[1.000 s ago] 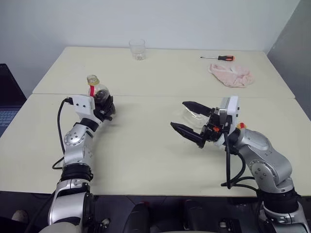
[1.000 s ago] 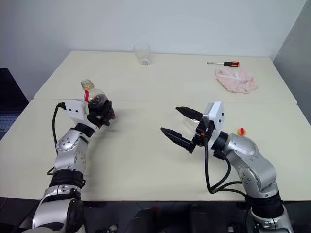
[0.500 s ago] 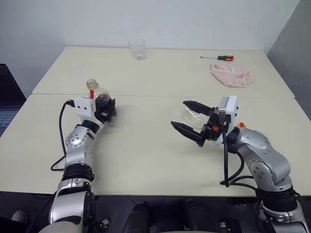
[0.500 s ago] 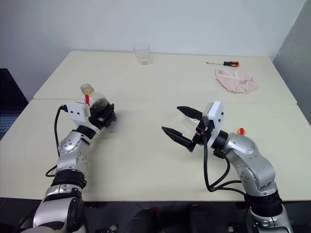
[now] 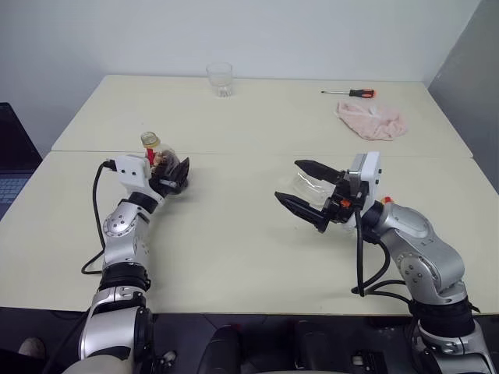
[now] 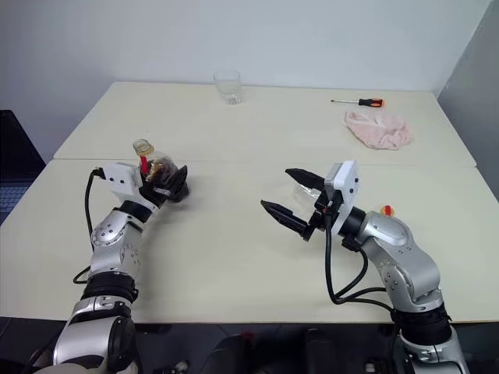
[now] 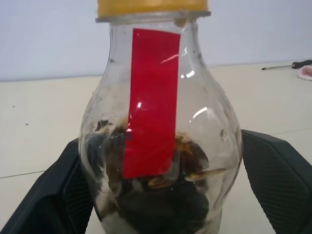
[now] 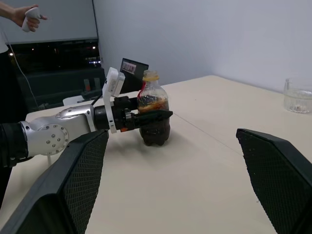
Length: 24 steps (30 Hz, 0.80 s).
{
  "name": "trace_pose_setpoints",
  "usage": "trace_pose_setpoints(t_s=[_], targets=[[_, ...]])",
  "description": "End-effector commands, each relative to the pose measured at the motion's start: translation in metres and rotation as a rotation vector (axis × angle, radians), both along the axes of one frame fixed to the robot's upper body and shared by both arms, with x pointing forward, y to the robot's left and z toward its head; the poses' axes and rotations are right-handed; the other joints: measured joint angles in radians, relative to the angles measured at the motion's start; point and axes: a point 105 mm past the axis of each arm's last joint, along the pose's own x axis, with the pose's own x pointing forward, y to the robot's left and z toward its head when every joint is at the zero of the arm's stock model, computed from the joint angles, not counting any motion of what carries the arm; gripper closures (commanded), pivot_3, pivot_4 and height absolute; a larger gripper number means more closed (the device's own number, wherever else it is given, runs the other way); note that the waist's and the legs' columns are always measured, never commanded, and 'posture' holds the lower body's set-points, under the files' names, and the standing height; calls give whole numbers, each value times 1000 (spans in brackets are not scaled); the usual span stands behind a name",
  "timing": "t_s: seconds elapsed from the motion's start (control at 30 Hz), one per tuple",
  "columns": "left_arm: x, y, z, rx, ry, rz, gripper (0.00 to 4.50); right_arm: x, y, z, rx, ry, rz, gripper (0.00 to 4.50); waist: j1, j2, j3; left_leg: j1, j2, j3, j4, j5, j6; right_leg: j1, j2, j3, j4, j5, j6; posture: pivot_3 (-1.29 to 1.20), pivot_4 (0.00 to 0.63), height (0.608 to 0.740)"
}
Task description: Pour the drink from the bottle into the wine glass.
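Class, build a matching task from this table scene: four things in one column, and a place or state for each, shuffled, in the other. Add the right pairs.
Things
1. bottle
2. tumbler
3. screwdriver
4. pink cloth

Places or states
A. crumpled on the far table, right side
B. upright between the open fingers of the left gripper
C. near the far edge, beyond the pink cloth
D. stands at the far edge, toward the middle

Pairs: 1-B, 2-D, 3-C, 4-A

Bottle (image 7: 158, 146) base (and cap) cropped
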Motion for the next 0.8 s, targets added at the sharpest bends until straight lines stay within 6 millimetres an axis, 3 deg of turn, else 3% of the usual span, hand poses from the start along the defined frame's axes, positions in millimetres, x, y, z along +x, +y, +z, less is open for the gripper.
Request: trace_pose_setpoints(t_s=[0.03,0.6,0.7,0.8], targets=[[-5,4,17,-3,-65,12,26,-1,-3,14,14,-71,-8,0,0,0,0,0,0,0,0,0,0,0,0,0,0,0,0,0,150,740],[-60,22,6,-58,-20,138,26,-2,-12,7,-10,-68,-48,0,0,0,0,0,0,-2,0,0,0,-1,-1,2,0,0,0,0,150,740],[-70,17,9,-60,-15,133,26,-2,-17,5,-22,-68,-81,0,1,0,0,0,0,-3,0,0,0,-1,-1,2,0,0,0,0,150,740],[-79,0,10,-71,4,68,26,1,-24,3,-39,-74,-135,0,1,0,0,0,0,-3,0,0,0,-1,-1,2,0,0,0,0,150,740]])
